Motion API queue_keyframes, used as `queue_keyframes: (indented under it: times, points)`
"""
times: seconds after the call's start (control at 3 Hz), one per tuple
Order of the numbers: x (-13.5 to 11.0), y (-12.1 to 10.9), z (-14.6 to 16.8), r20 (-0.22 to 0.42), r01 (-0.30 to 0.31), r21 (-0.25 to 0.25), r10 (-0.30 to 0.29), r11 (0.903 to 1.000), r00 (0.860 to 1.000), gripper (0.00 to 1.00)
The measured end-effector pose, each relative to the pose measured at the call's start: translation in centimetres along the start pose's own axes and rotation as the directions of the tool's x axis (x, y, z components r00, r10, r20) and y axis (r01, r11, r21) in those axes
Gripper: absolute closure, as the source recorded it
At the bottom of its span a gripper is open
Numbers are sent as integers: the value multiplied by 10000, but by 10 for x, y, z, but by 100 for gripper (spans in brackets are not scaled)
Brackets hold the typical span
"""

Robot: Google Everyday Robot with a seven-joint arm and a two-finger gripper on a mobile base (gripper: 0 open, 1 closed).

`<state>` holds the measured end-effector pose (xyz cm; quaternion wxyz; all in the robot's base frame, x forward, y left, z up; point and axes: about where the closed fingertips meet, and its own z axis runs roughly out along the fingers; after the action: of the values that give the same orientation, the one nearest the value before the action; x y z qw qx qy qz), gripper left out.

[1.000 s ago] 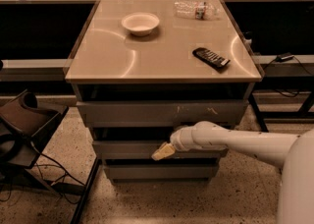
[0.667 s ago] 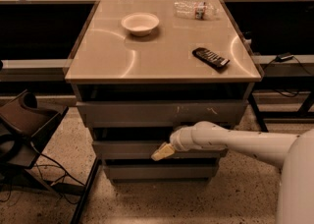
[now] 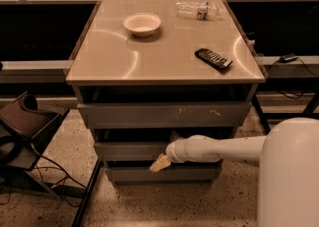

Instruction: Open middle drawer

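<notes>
The cabinet (image 3: 75, 74) has three grey drawer fronts. The top front (image 3: 149, 115) is the largest and has pale scratch marks. The middle drawer (image 3: 127, 151) is a plain grey front below it, with a dark gap above it. The narrowest front (image 3: 134, 173) is at the bottom. My gripper (image 3: 160, 163), pale yellow at the end of the white arm (image 3: 219, 150), reaches in from the right. It sits at the lower edge of the middle drawer front, over the gap above the bottom front. The arm hides the right half of the middle front.
On the cabinet top stand a white bowl (image 3: 142, 23), a black snack bar and a lying plastic bottle (image 3: 197, 9). A dark chair (image 3: 25, 121) with cables stands at the left. My white body (image 3: 289, 176) fills the lower right.
</notes>
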<state>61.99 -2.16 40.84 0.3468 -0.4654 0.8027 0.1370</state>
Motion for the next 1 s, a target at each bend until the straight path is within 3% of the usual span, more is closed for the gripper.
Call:
queue_keyframes:
  times: [0.33, 1.0]
  points:
    - [0, 0, 0, 0, 0, -1, 0, 10000, 10000, 0]
    - [0, 0, 0, 0, 0, -2, 0, 10000, 10000, 43]
